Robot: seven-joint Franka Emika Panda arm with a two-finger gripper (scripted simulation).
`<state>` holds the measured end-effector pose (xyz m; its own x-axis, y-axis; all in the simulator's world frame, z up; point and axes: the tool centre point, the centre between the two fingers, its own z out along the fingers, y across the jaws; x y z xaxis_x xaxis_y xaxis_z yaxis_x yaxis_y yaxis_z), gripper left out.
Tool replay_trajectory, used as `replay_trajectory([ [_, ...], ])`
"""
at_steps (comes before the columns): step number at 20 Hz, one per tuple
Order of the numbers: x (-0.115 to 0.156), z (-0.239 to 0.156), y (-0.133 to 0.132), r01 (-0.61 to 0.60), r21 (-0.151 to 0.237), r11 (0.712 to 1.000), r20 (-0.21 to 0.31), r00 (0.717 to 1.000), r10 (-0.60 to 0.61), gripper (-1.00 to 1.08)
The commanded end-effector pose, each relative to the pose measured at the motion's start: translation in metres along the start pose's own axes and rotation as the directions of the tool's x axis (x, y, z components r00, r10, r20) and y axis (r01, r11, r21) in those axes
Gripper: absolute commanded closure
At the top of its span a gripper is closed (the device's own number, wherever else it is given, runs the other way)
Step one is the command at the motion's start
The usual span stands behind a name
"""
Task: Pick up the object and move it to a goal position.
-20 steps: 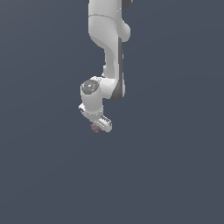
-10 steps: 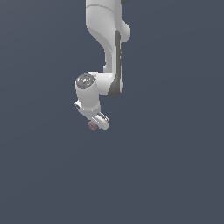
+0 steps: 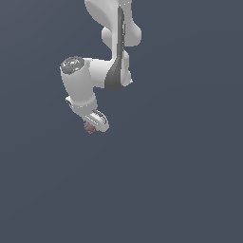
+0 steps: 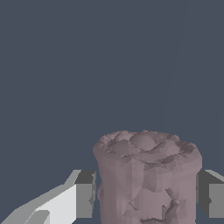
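Two grey finger pads [image 4: 85,194] flank the object [image 4: 146,177] in the wrist view, one on each side of its lumpy mauve body, pressed close against it or very nearly so; the claw [image 3: 91,123] thus reads as closed to the width of the object and carrying it, though the actual contact lines are hard to make out; in the exterior view the claw sits left of centre, a little above the middle of the frame, and the object [image 3: 88,127] shows only as a small reddish-brown nub peeping out at the claw's lower left edge, mostly hidden by the white fingers; gripping it across its sides likely keeps the bumpy blob from rolling out during travel; above the claw the wrist bends to the white arm [image 3: 111,42], which runs up and out of the top of the frame; all around is plain slate-blue ground with no bench edge or goal marker visible, so how near the goal lies cannot be judged.
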<state>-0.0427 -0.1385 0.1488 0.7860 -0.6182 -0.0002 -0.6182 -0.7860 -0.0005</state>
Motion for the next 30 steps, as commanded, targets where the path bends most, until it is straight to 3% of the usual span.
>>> replay_trajectory([
  [1, 0.009, -0.027, 0.009, -0.001, 0.000, 1.000, 0.000, 1.000, 0.001, 1.08],
  [16, 0.062, -0.167, 0.053, 0.000, -0.001, 1.000, 0.000, 1.000, 0.000, 1.08],
  [30, 0.081, -0.209, 0.064, 0.001, -0.001, 1.000, 0.000, 1.000, -0.001, 1.08],
])
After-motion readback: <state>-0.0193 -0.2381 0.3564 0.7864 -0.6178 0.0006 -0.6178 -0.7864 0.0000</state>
